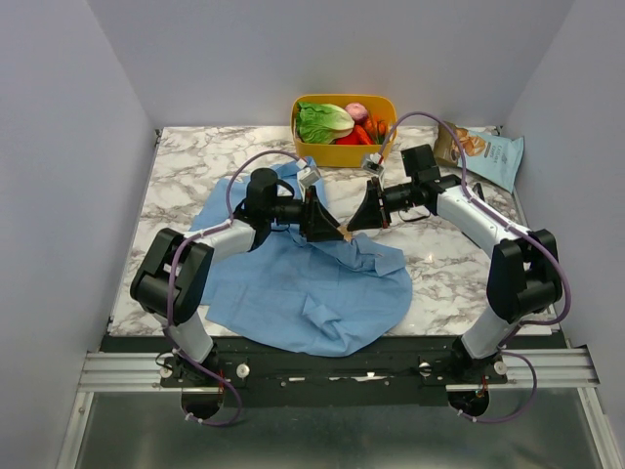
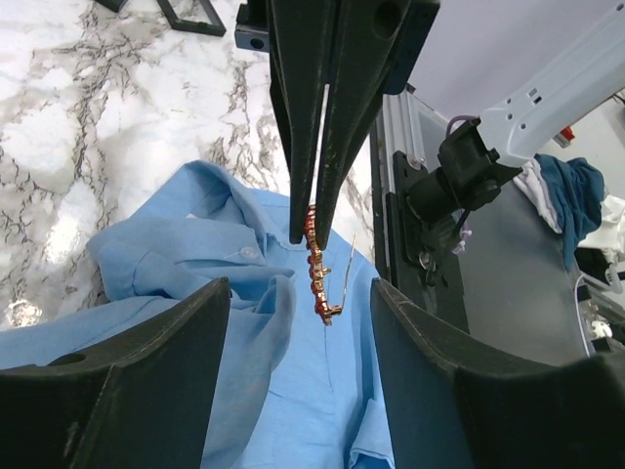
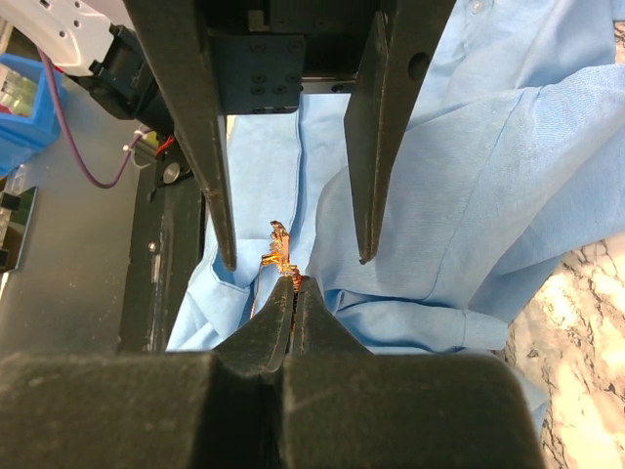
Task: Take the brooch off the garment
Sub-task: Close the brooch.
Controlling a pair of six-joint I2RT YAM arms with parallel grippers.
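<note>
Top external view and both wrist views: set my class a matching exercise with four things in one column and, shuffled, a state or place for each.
Things: 1 left gripper; 2 right gripper; 3 yellow basket; 4 snack bag.
States or places: A at the far right corner of the table; B open; C far edge, holding vegetables; D shut on the brooch.
Pairs: 1-B, 2-D, 3-C, 4-A.

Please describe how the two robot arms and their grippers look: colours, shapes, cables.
The left arm and right arm have pale grey-white shells with black joints. A purple cable loops along each. The left gripper and right gripper are black, each with two long, tapering fingers.
</note>
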